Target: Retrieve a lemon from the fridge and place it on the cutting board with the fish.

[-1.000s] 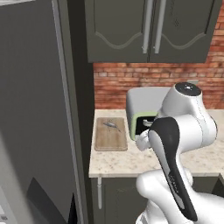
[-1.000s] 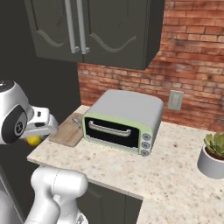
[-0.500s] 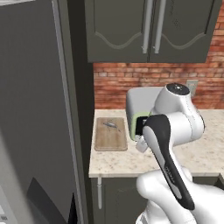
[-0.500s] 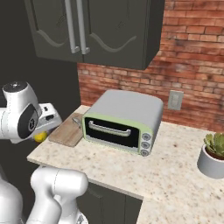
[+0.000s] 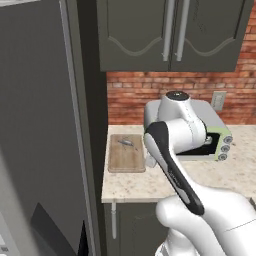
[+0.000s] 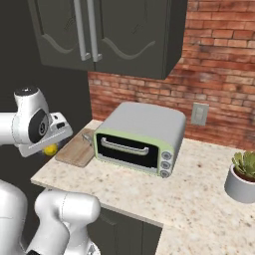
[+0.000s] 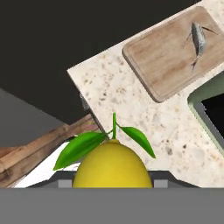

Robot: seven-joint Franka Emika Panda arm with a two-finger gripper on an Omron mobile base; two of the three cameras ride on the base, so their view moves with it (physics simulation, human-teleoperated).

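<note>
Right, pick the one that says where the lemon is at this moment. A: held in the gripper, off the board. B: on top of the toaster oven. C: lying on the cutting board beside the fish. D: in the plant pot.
A: the hand view shows the lemon sitting in the gripper, while the cutting board farther off carries just the fish.
</note>
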